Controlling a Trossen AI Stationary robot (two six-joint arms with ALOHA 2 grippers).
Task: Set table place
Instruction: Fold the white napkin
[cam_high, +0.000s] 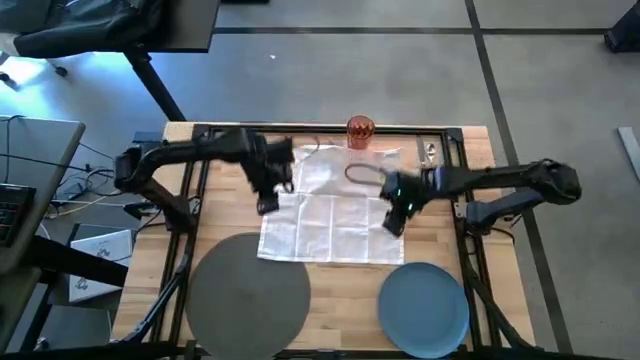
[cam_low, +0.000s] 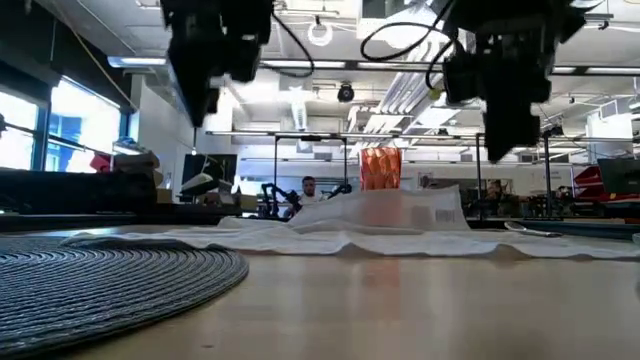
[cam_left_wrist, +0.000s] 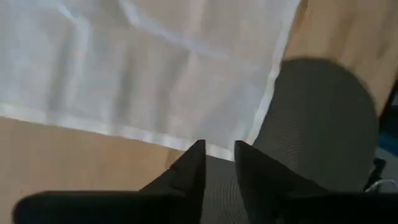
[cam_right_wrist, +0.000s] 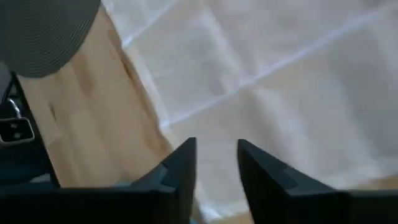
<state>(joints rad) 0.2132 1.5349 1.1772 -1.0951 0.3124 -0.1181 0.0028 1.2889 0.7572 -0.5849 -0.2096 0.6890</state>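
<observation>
Jaws narrowly apart on both arms, holding nothing. Left gripper (cam_high: 268, 203) above napkin's (cam_high: 330, 215) left edge; right gripper (cam_high: 394, 224) above its right edge. Placemat (cam_high: 248, 290) front-left, plate (cam_high: 424, 306) front-right, tumbler (cam_high: 360, 131) behind napkin

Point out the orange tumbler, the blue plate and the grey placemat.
orange tumbler (cam_high: 360, 131), high view, on its rim.
blue plate (cam_high: 424, 308), high view, on its bare centre.
grey placemat (cam_high: 248, 300), high view, on its woven middle.
</observation>
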